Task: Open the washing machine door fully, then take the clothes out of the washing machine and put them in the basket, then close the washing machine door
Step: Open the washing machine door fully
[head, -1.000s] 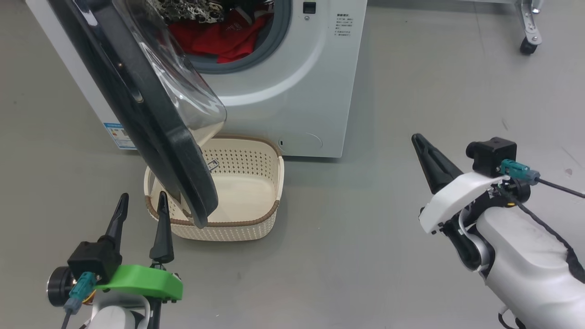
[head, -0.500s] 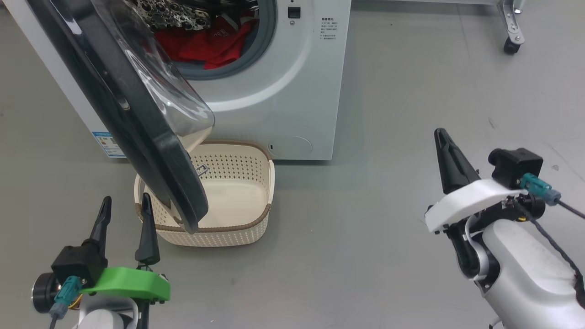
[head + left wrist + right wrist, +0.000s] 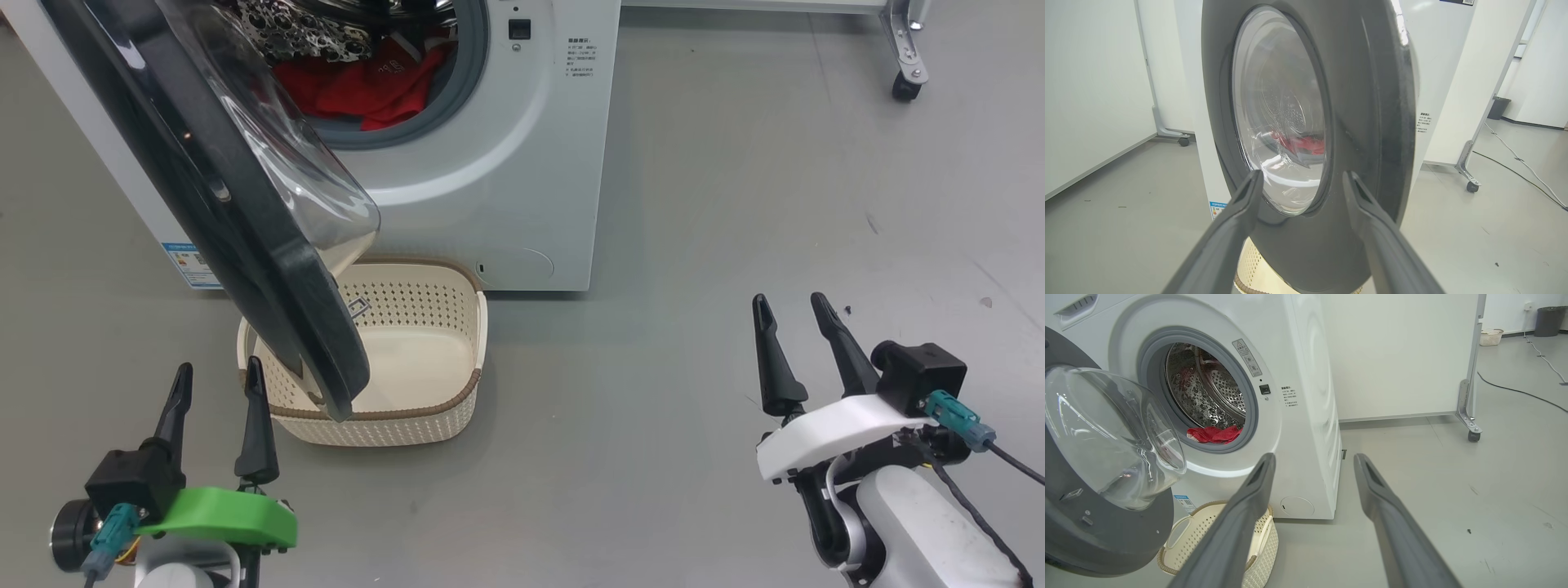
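low at the left of the head view, left hand [image 3: 220, 365] with both dark fingers [image 3: 257, 433] spread wide, gripping nothing, just beside the left rim of the basket [image 3: 424, 412]. low at the right, right hand [image 3: 788, 297] likewise spread and empty, well apart from everything else, over bare grey floor [image 3: 653, 392]. washing machine door [image 3: 245, 212] swung out from the washing machine [image 3: 506, 163], black rim hanging over the left part of the basket, clear glass bowl turned toward the drum [image 3: 1208, 388]. red clothes [image 3: 359, 82] inside the drum, at the bottom of the opening, behind the grey gasket [image 3: 1248, 424]. cream basket on the floor just in front of the machine's base, below the opening, bare bottom showing. in the left wrist view, door's outer face straight ahead between the fingers, red showing through the glass.
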{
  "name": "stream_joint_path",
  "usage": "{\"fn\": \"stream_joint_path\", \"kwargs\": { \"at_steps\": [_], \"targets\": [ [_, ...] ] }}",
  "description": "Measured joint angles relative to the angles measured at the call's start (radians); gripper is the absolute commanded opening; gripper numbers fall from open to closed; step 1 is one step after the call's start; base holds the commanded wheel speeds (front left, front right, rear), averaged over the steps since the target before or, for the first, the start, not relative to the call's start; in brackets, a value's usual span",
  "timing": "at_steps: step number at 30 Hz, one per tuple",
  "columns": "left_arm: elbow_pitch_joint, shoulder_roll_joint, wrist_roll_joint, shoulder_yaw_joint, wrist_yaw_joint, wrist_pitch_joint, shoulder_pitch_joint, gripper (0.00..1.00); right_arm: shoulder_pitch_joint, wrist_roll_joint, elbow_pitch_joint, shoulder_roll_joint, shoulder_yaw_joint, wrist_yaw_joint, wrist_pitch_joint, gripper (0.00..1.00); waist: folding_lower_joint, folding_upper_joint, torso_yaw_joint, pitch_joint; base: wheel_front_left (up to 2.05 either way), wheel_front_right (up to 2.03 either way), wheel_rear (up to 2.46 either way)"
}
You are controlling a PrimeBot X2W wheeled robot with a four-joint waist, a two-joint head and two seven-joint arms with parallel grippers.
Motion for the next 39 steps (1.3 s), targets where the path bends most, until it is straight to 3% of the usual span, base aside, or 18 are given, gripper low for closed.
{"fn": "stream_joint_path", "kwargs": {
  "at_steps": [18, 39],
  "targets": [
    [0.008, 0.000, 0.001, 0.009, -0.010, 0.000, 0.003, 1.00, 0.100, -0.102, -0.057, 0.052, -0.067, 0.002, 0.000, 1.00, 0.0000, 0.0001, 0.009, 0.011, 0.00, 0.00, 0.00],
    [0.016, 0.000, 0.010, 0.005, -0.029, 0.000, 0.003, 1.00, 0.149, -0.165, -0.069, 0.089, -0.124, 0.048, 0.000, 1.00, 0.0000, 0.0000, 0.010, 0.010, 0.00, 0.00, 0.00]
  ]
}}
